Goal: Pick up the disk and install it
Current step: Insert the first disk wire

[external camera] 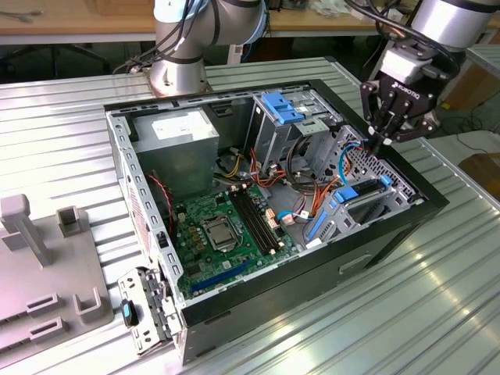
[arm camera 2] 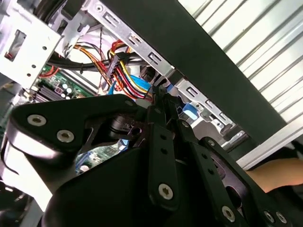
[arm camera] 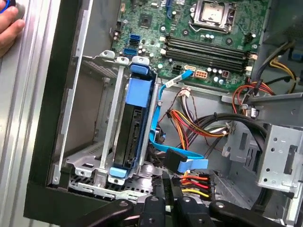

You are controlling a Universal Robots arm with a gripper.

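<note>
First wrist view: the disk (arm camera: pixel 129 135) was seated on edge in the drive cage (arm camera: pixel 90 161), at the exterior view's right of the computer case (external camera: pixel 312 275). Just beside it, the gripper (arm camera: pixel 165 183) was held with jaws almost closed, most likely on part of a cable.

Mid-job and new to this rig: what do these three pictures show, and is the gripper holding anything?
The exterior view, from a camera off the arm, shows the robot arm with its gripper hanging over an open computer case on a ribbed metal table. Both wrist views come from cameras on the arm, looking past the gripper into the case. There the disk, dark with blue rails, sits in its metal bay near the motherboard. The gripper most likely grips part of a cable.
</note>
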